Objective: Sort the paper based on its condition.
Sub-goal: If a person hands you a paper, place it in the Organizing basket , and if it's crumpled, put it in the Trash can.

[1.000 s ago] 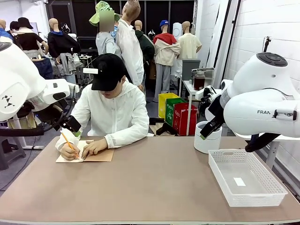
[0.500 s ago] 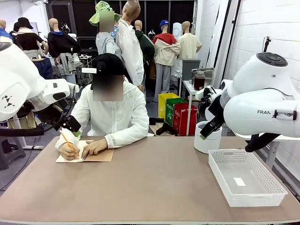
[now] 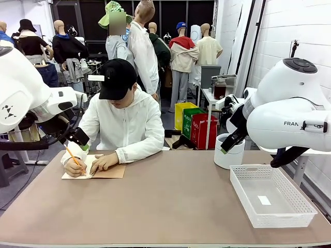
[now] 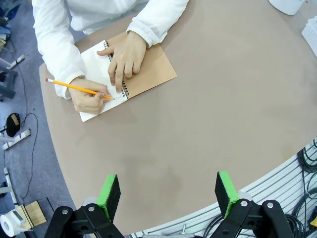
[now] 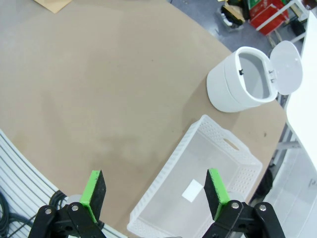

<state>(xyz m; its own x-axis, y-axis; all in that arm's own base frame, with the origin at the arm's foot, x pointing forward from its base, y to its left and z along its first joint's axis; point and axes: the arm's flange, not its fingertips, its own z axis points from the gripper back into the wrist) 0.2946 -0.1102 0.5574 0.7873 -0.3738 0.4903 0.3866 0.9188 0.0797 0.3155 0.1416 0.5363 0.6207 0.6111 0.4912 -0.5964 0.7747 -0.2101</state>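
Note:
The loose paper is out of view. At the far left of the table a person writes with a yellow pencil (image 4: pixel 74 88) on the open white page of a spiral notebook (image 4: pixel 148 69) with a brown cover (image 3: pixel 111 172), the other hand resting flat on it. My left gripper (image 4: pixel 167 196) hangs open high above the table's near left part, nothing between its green pads. Over the right side, above the white basket, my right gripper (image 5: pixel 154 191) is open and holds nothing.
A white lattice basket (image 3: pixel 243 188) (image 5: pixel 168 173) stands at the front right with a small white label on its floor. Behind it sits a round white bin (image 3: pixel 228 155) (image 5: pixel 233 94), its lid flipped open. Bare brown tabletop spans the middle.
The person's head stayed bent over the notebook; the pencil hand shifted slightly. Neither arm has moved.

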